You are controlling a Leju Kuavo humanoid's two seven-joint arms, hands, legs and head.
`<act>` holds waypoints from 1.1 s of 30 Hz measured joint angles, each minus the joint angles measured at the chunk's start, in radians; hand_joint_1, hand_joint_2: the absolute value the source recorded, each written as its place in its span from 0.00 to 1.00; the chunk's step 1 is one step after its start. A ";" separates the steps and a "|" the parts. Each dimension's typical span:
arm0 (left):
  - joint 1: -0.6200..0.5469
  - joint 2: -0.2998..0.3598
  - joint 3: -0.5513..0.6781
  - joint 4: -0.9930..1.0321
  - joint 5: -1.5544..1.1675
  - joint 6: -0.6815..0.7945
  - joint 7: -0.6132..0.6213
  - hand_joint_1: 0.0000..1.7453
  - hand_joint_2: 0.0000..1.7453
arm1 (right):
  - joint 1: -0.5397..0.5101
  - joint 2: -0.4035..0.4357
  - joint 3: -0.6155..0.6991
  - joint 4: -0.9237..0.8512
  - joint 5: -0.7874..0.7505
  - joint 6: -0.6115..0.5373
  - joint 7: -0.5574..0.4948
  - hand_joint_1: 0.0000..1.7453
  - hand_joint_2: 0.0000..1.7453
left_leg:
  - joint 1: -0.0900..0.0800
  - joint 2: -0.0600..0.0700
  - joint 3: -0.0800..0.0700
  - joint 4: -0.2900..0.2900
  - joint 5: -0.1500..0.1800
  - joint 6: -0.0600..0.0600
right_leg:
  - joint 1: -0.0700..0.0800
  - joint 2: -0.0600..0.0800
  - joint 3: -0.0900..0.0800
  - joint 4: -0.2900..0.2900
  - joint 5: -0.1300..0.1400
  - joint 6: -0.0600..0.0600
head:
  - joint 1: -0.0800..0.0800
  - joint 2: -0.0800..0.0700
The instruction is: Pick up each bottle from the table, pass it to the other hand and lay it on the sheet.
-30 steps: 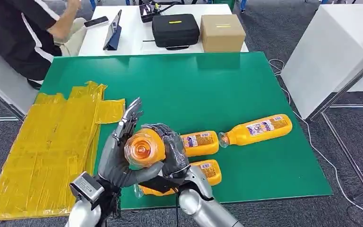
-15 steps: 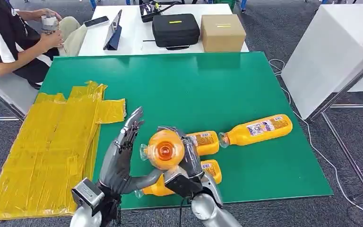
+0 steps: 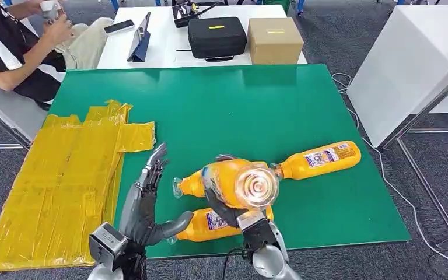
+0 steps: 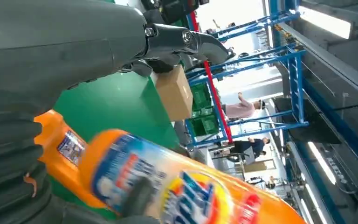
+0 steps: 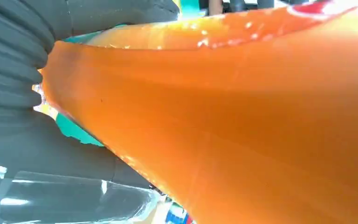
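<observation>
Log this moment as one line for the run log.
right hand: holds orange plastic bottle | left hand: open beside it | yellow plastic sheet: no bottle on it

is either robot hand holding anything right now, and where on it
The right robot hand holds an orange bottle around its body, with the cap end facing the camera. The left robot hand is open beside it and holds nothing.

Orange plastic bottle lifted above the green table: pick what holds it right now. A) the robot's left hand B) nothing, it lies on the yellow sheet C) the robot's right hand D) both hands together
C: in the head view the right hand grips the orange plastic bottle from below, while the left hand stands beside it with its fingers spread, touching nothing.
</observation>
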 measured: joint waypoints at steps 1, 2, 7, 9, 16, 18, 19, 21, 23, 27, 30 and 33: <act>0.003 0.001 0.000 0.000 0.002 0.002 0.001 0.00 1.00 | 0.003 -0.004 -0.009 -0.007 -0.010 -0.002 -0.002 1.00 1.00 | 0.000 0.000 0.000 0.000 0.000 0.000 | 0.000 0.000 0.000 0.000 0.000 0.000 | 0.000 0.000; 0.006 0.001 0.000 0.000 0.003 0.003 0.002 0.00 1.00 | 0.006 -0.008 -0.015 -0.010 -0.018 -0.004 -0.006 1.00 1.00 | 0.000 0.000 0.000 0.000 0.000 0.000 | 0.000 0.000 0.000 0.000 0.000 0.000 | 0.000 0.000; 0.010 0.003 0.001 0.004 0.003 0.009 0.002 0.00 1.00 | 0.019 -0.019 -0.032 -0.024 -0.030 -0.007 -0.014 1.00 1.00 | 0.000 0.000 0.000 0.000 0.000 0.000 | 0.000 0.000 0.000 0.000 0.000 0.000 | 0.000 0.000; 0.011 0.003 0.001 0.006 0.003 0.010 0.002 0.00 1.00 | 0.020 -0.022 -0.034 -0.028 -0.030 -0.007 -0.015 1.00 1.00 | 0.000 0.000 0.000 0.000 0.000 0.000 | 0.000 0.000 0.000 0.000 0.000 0.000 | 0.000 0.000; 0.012 0.004 0.001 0.009 -0.001 0.024 0.003 0.00 1.00 | 0.024 -0.026 -0.036 -0.029 -0.019 -0.008 -0.013 1.00 1.00 | 0.000 0.000 0.000 0.000 0.000 0.000 | 0.000 0.000 0.000 0.000 0.000 0.000 | 0.000 0.000; 0.013 0.004 0.001 0.010 -0.006 0.032 0.005 0.00 1.00 | 0.023 -0.025 -0.034 -0.028 0.011 -0.016 0.001 1.00 1.00 | 0.000 0.000 0.000 0.000 0.000 0.000 | 0.000 0.000 0.000 0.000 0.000 0.000 | 0.000 0.000; 0.013 0.004 0.001 0.011 -0.010 0.035 0.005 0.00 1.00 | 0.022 -0.024 -0.030 -0.027 0.030 -0.023 0.010 1.00 1.00 | 0.000 0.000 0.000 0.000 0.000 0.000 | 0.000 0.000 0.000 0.000 0.000 0.000 | 0.000 0.000; 0.014 0.003 0.001 0.015 -0.020 0.042 0.005 0.00 1.00 | 0.019 -0.018 -0.023 -0.020 0.073 -0.042 0.028 1.00 1.00 | 0.000 0.000 0.000 0.000 0.000 0.000 | 0.000 0.000 0.000 0.000 0.000 0.000 | 0.000 0.000; 0.016 0.003 0.000 0.016 -0.039 0.055 0.005 0.00 1.00 | 0.012 -0.010 -0.013 -0.009 0.113 -0.066 0.039 1.00 1.00 | 0.000 0.000 0.000 0.000 0.000 0.000 | 0.000 0.000 0.000 0.000 0.000 0.000 | 0.000 0.000; 0.017 0.002 -0.004 0.017 -0.077 0.080 -0.002 0.00 1.00 | -0.011 0.010 0.003 0.026 0.152 -0.081 0.056 1.00 1.00 | 0.000 0.000 0.000 0.000 0.000 0.000 | 0.000 0.000 0.000 0.000 0.000 0.000 | 0.000 0.000; 0.014 -0.003 -0.013 0.024 -0.095 0.089 -0.004 0.00 1.00 | -0.036 0.025 0.015 0.053 0.165 -0.081 0.063 1.00 1.00 | 0.000 0.000 0.000 0.000 0.000 0.000 | 0.000 0.000 0.000 0.000 0.000 0.000 | 0.000 0.000; 0.007 -0.009 -0.026 0.033 -0.122 0.098 -0.004 0.00 1.00 | -0.057 0.039 0.024 0.074 0.172 -0.081 0.063 1.00 1.00 | 0.000 0.000 0.000 0.000 0.000 0.000 | 0.000 0.000 0.000 0.000 0.000 0.000 | 0.000 0.000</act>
